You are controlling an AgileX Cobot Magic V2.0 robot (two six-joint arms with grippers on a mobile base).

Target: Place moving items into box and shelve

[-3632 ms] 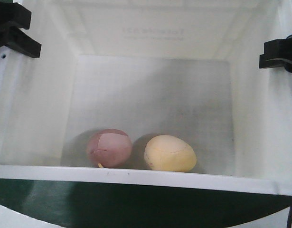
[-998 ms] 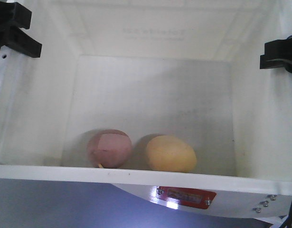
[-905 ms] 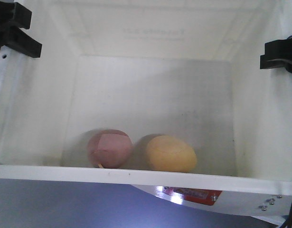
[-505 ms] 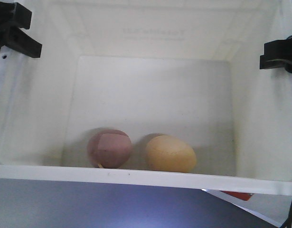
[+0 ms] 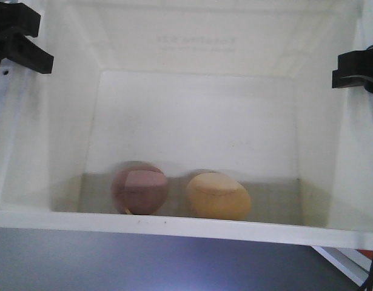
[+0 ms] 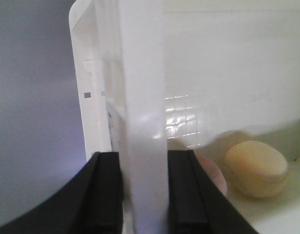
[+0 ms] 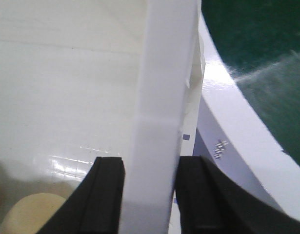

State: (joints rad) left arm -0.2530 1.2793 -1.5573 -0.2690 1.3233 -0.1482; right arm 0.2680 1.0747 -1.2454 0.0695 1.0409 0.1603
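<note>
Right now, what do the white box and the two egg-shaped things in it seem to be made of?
The box looks like moulded plastic, white and glossy: its gridded floor throws highlights in the left wrist view. The pinkish-brown egg and the pale yellow egg look like soft stitched fabric or foam, matte, with visible panel seams; which exactly, I cannot tell.
</note>
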